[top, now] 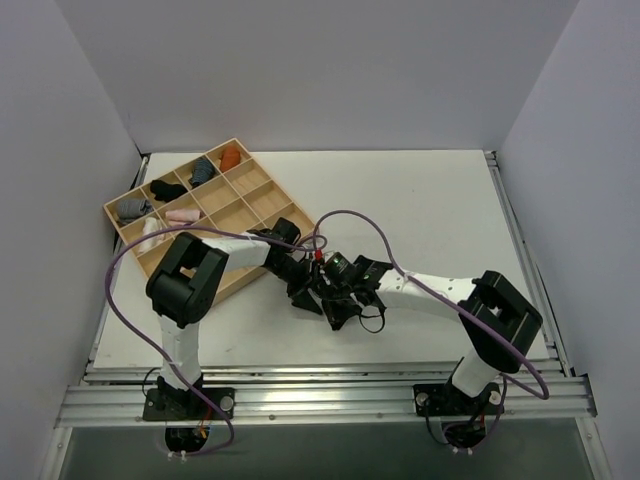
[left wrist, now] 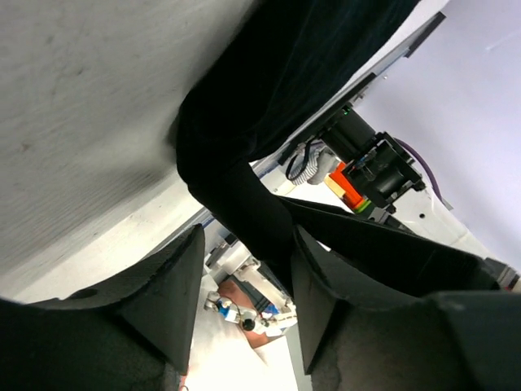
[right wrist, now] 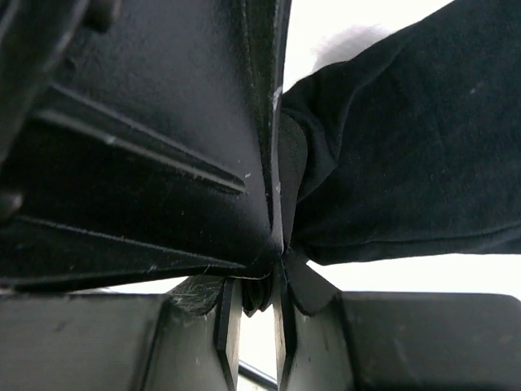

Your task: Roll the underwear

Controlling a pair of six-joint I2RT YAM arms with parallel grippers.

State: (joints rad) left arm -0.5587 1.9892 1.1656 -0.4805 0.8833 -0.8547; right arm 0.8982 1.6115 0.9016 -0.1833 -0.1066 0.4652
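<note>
The underwear (top: 345, 312) lies bunched on the surface (top: 430, 200), toward the near edge and about midway left to right, between the 2 hands. Left hand (left wrist: 246, 244): fingers parted to a moderate width, with a fold of the black fabric running between them, not clamped. Right hand (right wrist: 255, 297): fingers narrow, pinching a fold of the same garment. A wooden tray (top: 118, 210) sits at the far left, apart from the garment.
</note>
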